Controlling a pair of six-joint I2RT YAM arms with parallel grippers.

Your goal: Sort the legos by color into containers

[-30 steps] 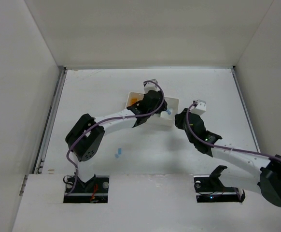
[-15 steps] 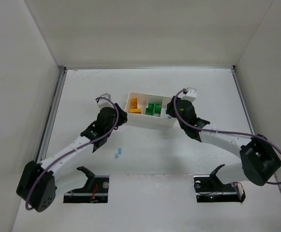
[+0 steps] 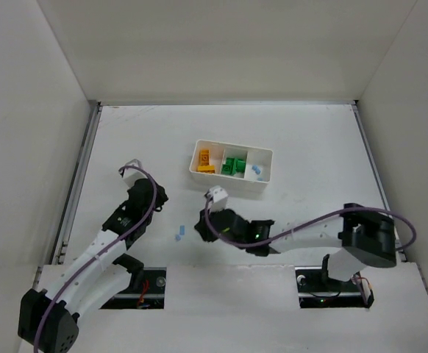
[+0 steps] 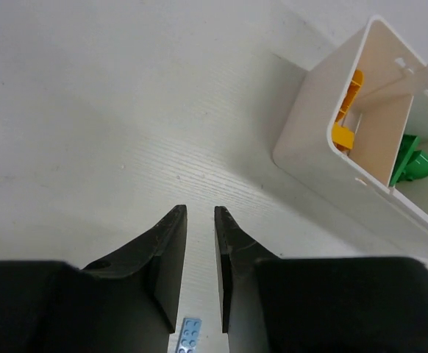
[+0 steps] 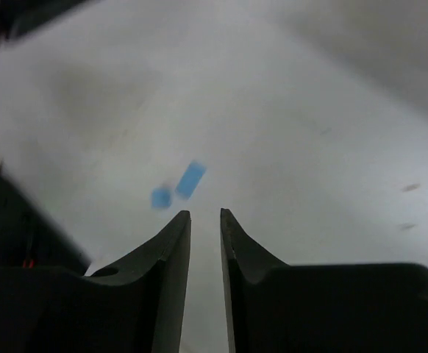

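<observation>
Left hand (image 4: 199,213): nearly shut, empty, raised over table (image 4: 89,110).
Right hand (image 5: 203,213): slightly open, empty, aimed at loose light-blue bricks (image 5: 190,179) just ahead, probably lining up a pickup.
Beyond: white three-compartment tray (image 3: 229,182), keeping yellow-orange bricks (image 3: 204,160), green bricks (image 3: 234,165) and sorted light-blue bricks (image 3: 256,170) apart.

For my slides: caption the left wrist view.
Left end effector, nearly shut and empty, above a light-blue brick, the white tray with orange bricks and green bricks at upper right.
</observation>
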